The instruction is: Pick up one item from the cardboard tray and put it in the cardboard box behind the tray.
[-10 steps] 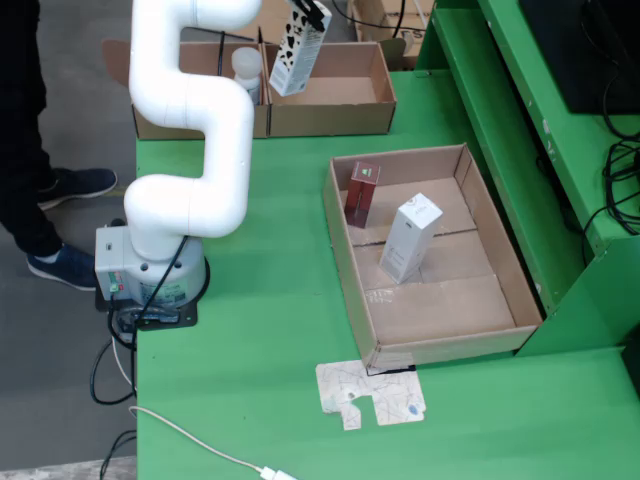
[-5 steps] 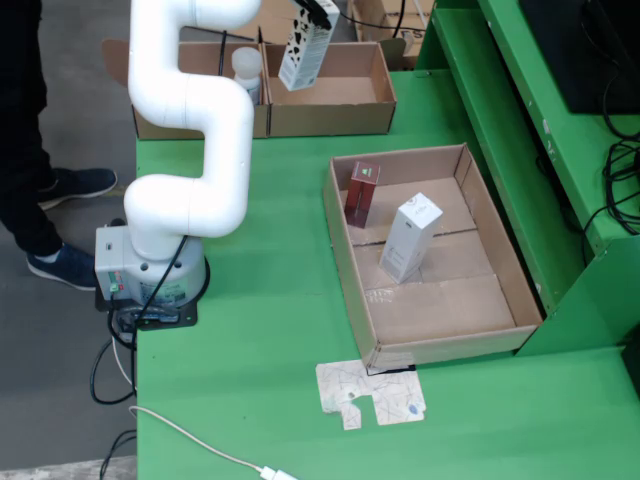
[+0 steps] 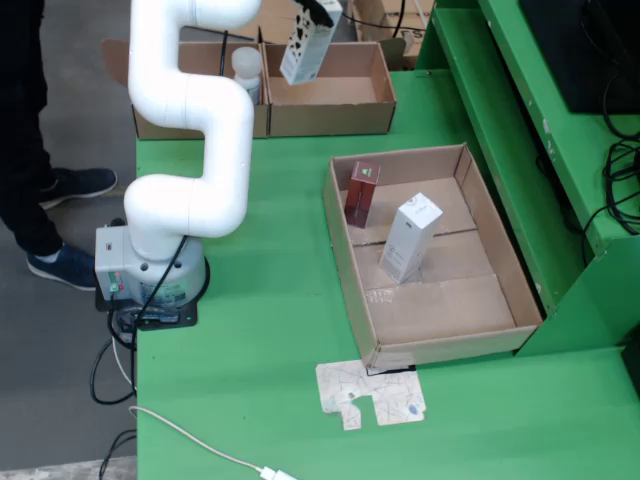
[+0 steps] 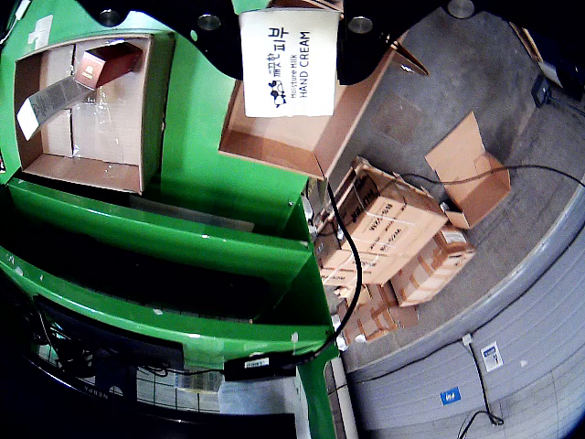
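My gripper is shut on a white hand cream box and holds it tilted above the open cardboard box at the back of the green table. In the gripper view the white hand cream box fills the top centre, over the cardboard box. The cardboard tray sits in front, holding a dark red box and a second white box, both upright. The tray also shows at the upper left of the gripper view.
A second cardboard box with a white bottle stands left of the target box. The arm's base is at the table's left edge. A person's legs stand far left. A flat card scrap lies before the tray.
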Controlling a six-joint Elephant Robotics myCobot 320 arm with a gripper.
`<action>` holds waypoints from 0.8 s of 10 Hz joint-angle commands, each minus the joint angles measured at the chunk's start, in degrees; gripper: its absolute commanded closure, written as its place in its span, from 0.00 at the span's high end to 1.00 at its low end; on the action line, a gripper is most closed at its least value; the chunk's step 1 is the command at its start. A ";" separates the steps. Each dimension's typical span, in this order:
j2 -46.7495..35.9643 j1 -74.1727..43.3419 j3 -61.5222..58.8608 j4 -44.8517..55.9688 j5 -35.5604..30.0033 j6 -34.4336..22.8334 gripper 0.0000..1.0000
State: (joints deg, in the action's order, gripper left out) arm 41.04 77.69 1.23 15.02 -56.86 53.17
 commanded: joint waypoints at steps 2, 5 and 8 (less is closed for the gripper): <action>-0.34 0.62 -1.23 -4.59 3.39 1.56 0.00; 1.55 1.14 -1.23 -8.39 5.60 2.83 0.00; 4.04 0.97 -1.23 -11.87 6.83 4.19 0.00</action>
State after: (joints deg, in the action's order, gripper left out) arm 45.00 78.57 1.23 5.80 -51.15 56.60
